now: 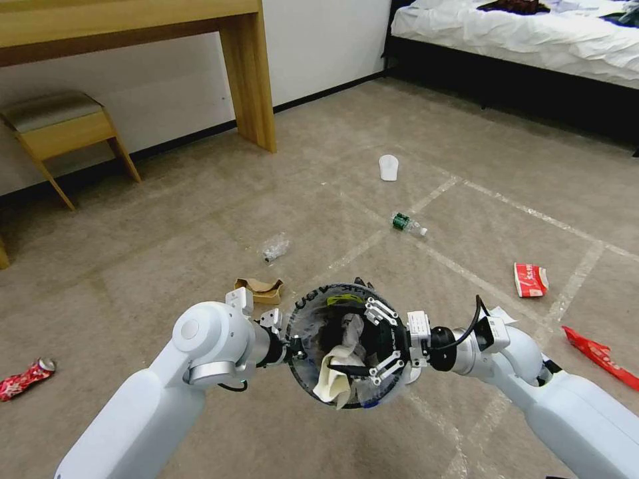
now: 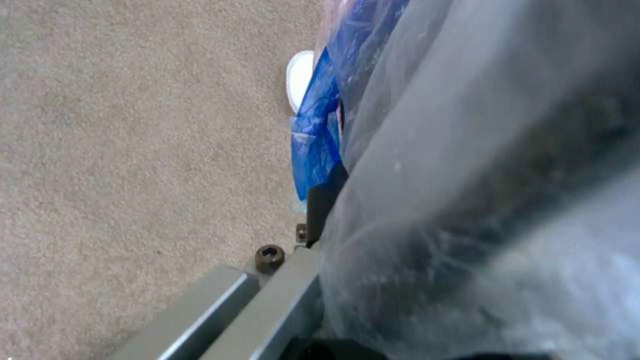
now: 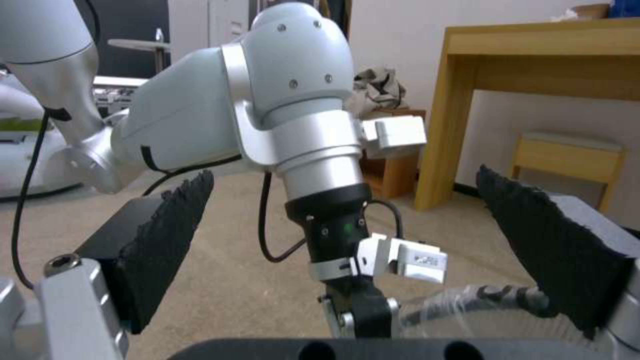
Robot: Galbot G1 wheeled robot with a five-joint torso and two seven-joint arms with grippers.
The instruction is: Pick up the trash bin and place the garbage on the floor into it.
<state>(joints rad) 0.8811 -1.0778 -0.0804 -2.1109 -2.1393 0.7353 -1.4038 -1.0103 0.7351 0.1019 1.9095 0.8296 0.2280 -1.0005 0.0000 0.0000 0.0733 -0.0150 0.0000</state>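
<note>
Trash bin (image 1: 346,346) held up off the floor (image 1: 200,219) between the two arms, mouth turned toward the head camera, clear liner with a blue edge (image 2: 320,135) draped at the rim. Inside already: crumpled white paper (image 1: 336,372) and some darker bits, hard to identify. Still lying on the carpet: brown cardboard piece (image 1: 259,289) just beyond the bin, crushed clear bottle (image 1: 274,247) past that, green-labelled bottle (image 1: 407,225) on a tape line, white slipper (image 1: 388,167) farther toward the bed, red-and-white wrapper (image 1: 530,279) off to the right, long red wrapper (image 1: 599,356) near the right arm, crushed red can (image 1: 26,379) far left. By the look of it, perhaps a third done: bin lifted, one or two pieces in, most litter left. Left gripper (image 1: 291,346) clamped on the bin's rim, one finger pressed against the liner in the left wrist view. Right gripper (image 1: 373,346) poised over the bin's mouth, pads (image 3: 167,235) spread wide apart, nothing between them, apparently just emptied or waiting.
</note>
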